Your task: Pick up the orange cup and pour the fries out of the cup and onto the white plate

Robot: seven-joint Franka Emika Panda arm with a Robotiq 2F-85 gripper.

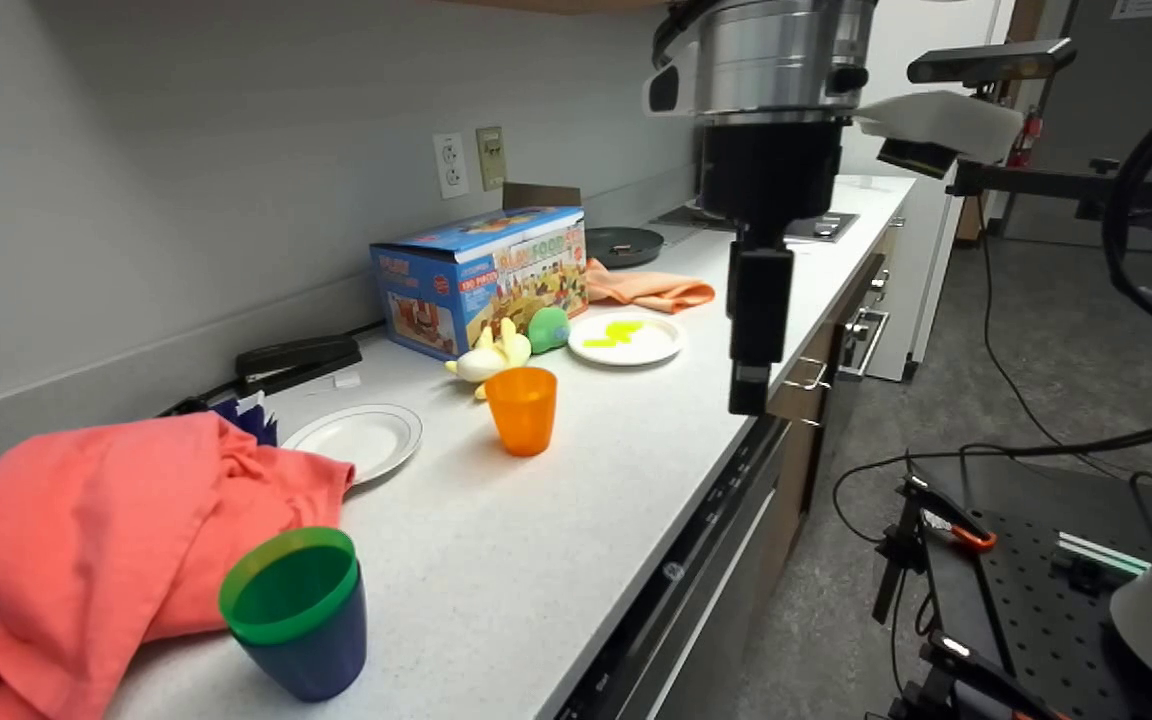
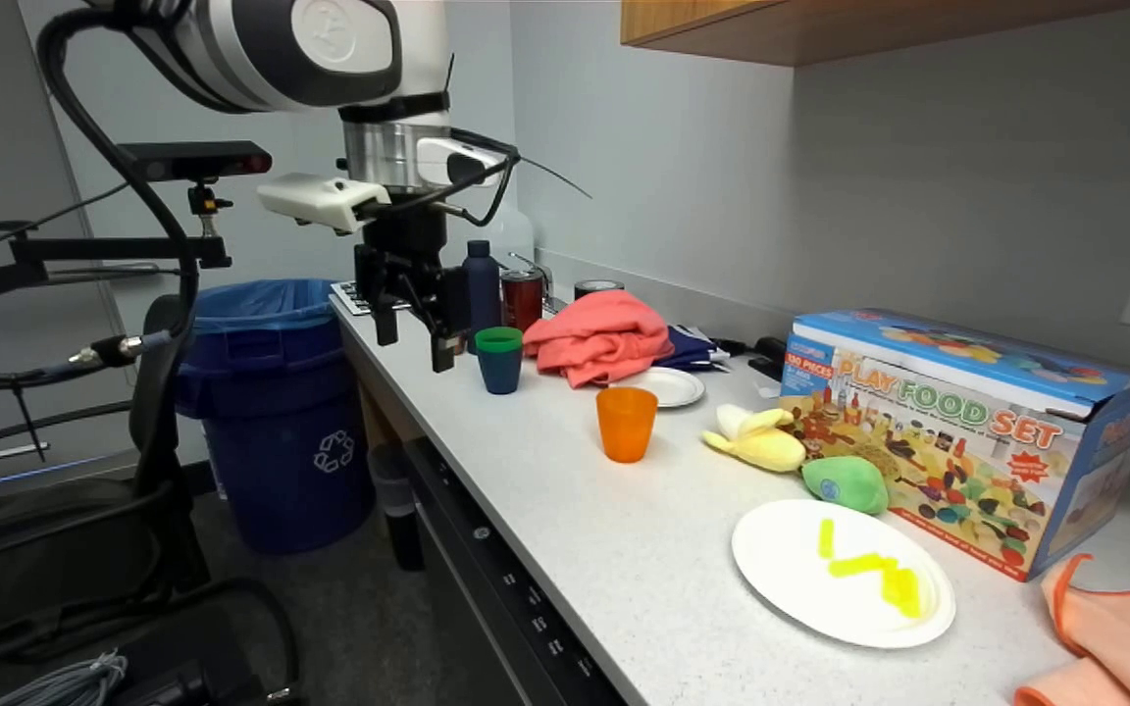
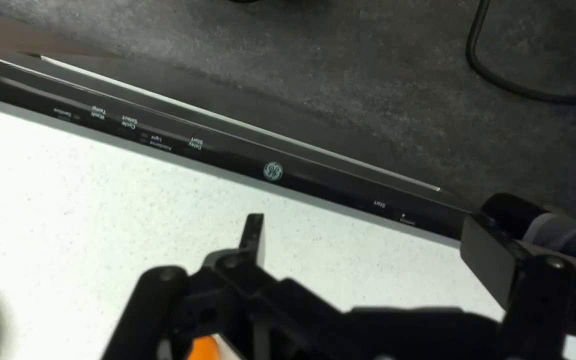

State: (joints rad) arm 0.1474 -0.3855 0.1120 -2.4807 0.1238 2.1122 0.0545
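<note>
While wide agape and empty, pincer [image 2: 414,349] above white counter [image 2: 643,549], grey floor [image 3: 358,85] alongside.

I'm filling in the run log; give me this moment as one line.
gripper: open, empty | orange cup: upright on counter | white plate: holds yellow pieces

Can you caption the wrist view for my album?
Open, empty claw with counter beyond, a sliver of orange cup at the bottom.

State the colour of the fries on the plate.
The fries are bright yellow, clearest in an exterior view.
</note>
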